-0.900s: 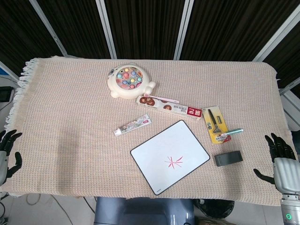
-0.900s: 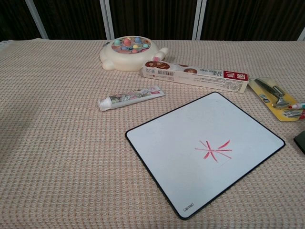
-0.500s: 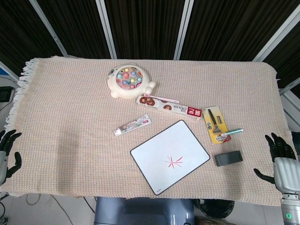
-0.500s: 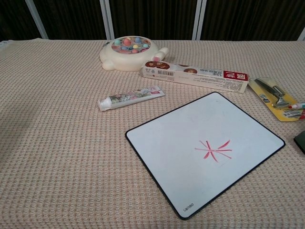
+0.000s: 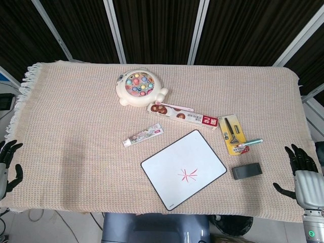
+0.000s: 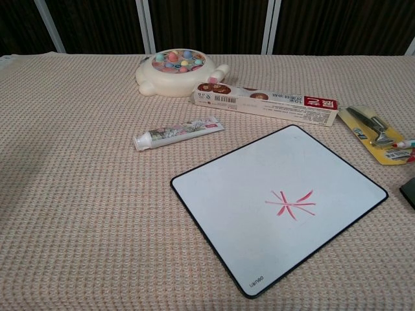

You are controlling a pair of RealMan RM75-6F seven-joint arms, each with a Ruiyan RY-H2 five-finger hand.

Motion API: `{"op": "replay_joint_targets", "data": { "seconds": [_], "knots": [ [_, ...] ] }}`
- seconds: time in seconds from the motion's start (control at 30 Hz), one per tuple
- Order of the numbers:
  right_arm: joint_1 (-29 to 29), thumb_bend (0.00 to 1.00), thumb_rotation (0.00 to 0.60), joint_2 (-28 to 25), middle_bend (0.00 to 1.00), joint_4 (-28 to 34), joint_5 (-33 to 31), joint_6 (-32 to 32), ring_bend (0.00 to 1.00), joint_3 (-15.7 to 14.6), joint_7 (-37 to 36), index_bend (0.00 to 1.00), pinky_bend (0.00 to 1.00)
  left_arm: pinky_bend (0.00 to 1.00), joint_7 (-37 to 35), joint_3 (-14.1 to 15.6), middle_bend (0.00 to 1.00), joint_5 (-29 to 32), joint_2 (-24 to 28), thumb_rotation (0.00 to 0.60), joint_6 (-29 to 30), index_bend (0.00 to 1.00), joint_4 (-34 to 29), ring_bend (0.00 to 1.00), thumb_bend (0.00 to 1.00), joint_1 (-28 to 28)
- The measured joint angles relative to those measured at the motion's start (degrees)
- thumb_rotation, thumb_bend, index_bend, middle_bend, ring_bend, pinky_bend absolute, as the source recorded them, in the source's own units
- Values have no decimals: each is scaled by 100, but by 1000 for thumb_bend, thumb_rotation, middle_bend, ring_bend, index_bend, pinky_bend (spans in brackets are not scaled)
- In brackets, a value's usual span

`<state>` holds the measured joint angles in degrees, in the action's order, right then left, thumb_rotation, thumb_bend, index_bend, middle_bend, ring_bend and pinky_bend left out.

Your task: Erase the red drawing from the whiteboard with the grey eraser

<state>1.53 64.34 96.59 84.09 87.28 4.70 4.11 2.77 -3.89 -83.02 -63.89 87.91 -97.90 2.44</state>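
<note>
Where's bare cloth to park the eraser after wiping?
Widest free patch: left of the whiteboard and tube, out to the left robot hand. The far strip behind the toy is bare too. Crowded: right of the board, around the eraser, yellow card and long box.

So the whiteboard [image 5: 183, 169] sits near the front edge of the table [image 5: 71, 111], turned at an angle, with the drawing [image 5: 188, 175] on it. The eraser [image 5: 246, 170] lies just right of the board. Behind that is the tool card [image 5: 232, 132]. The tube [image 5: 143, 135] lies behind the board to its left, the long box [image 5: 182, 115] behind the board, and the fishing toy [image 5: 139, 87] furthest back.
</note>
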Motion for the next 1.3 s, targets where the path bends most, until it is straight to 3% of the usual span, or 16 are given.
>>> {"op": "replay_joint_targets", "data": {
  "seconds": [0.27, 0.6, 0.83, 1.3],
  "knots": [
    [114, 78, 600, -260, 0, 19, 302, -419, 0, -242, -558, 0, 136, 0, -5, -25, 88, 24, -5, 600, 2, 160, -3, 23, 637, 8],
    [715, 104, 600, -470, 44, -171, 455, -1564, 15, -408, -850, 0, 136, 0, 65, -27, 88, 50, -35, 600, -42, 161, 16, 23, 638, 31],
    [1201, 178, 600, -266, 134, -618, 498, -2164, 92, -379, -883, 57, 137, 0, 78, -48, 88, 78, -39, 600, -36, 160, 27, 23, 637, 34],
    [1519, 318, 600, 324, 237, -1414, 649, -2383, 183, -409, -990, 214, 136, 0, 161, -35, 88, 69, -74, 600, -22, 161, 52, 23, 638, 30]
  ]
}}
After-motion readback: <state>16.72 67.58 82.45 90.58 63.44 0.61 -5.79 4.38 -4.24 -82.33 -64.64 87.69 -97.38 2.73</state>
